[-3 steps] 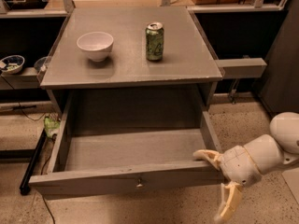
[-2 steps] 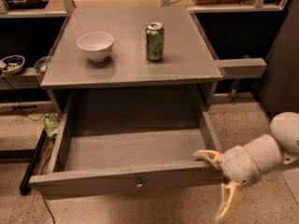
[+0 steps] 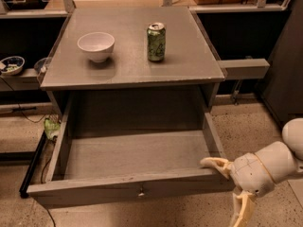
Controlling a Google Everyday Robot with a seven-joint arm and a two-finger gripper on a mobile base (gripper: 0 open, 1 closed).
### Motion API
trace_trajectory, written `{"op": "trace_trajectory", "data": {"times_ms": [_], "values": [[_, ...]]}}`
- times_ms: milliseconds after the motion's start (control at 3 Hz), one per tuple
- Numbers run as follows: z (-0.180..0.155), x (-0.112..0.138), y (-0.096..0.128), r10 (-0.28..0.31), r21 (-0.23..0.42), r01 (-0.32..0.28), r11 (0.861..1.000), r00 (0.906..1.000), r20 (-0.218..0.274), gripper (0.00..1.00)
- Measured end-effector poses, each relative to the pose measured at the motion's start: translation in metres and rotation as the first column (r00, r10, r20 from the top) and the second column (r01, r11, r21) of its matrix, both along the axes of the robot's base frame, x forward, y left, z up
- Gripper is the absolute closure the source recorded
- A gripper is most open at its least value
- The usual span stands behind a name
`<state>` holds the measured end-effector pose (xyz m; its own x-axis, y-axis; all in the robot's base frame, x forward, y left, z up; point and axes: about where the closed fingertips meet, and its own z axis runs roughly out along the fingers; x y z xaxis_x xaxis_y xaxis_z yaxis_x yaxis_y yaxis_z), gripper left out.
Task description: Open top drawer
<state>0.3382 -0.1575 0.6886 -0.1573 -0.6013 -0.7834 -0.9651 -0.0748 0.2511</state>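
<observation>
The top drawer [image 3: 94, 191] is a wide grey drawer under the table top, pulled far out towards me. Its inside shows bare. A small round metal knob [image 3: 140, 191] sits at the centre of its flat front panel. My gripper [image 3: 219, 193] is at the drawer's front right corner, with its cream fingers spread apart. One finger [image 3: 211, 163] rests on the top edge of the front panel near the right side wall. The other finger [image 3: 241, 211] points down outside the drawer. No other drawers show.
A white bowl [image 3: 96, 45] and a green can [image 3: 156, 42] stand on the grey table top [image 3: 189, 67]. A grey side ledge [image 3: 244, 68] sticks out to the right. A small bowl [image 3: 12, 64] sits on a left shelf. A black bar [image 3: 31, 167] lies on the floor.
</observation>
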Motion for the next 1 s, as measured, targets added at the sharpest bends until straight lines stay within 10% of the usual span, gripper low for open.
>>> {"op": "trace_trajectory", "data": {"times_ms": [1000], "values": [[0.014,-0.030,-0.024,0.015,0.028,-0.015,1.000,0.9996,-0.022,0.00]]}}
